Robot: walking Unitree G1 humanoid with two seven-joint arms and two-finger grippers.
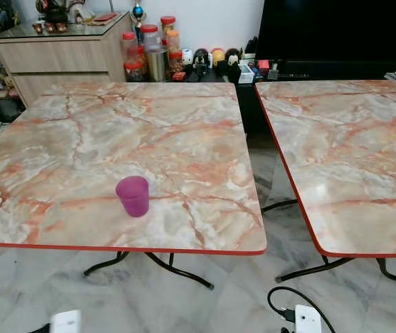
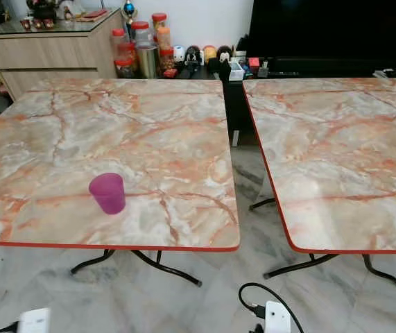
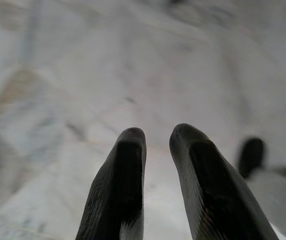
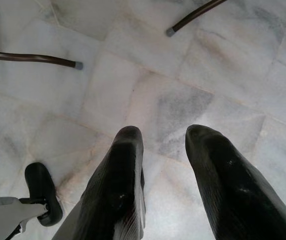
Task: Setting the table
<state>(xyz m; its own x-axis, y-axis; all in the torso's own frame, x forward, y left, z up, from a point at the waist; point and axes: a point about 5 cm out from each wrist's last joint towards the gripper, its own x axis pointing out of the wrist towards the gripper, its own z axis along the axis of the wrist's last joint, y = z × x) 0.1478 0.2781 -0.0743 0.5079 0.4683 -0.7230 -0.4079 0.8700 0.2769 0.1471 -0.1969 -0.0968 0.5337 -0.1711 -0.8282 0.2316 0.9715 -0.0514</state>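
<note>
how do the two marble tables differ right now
The left table carries a purple cup near its front edge; the right table bears a brown object partly in view. The left table runs off frame on the left, the right table on the right. Both share orange-veined marble tops, red edging and dark metal legs.

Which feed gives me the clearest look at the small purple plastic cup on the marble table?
The left eye view: the small purple plastic cup stands upright and whole near the left marble table's front edge. The right eye view shows it equally whole, further left. Both wrist views look down at marble floor.
</note>
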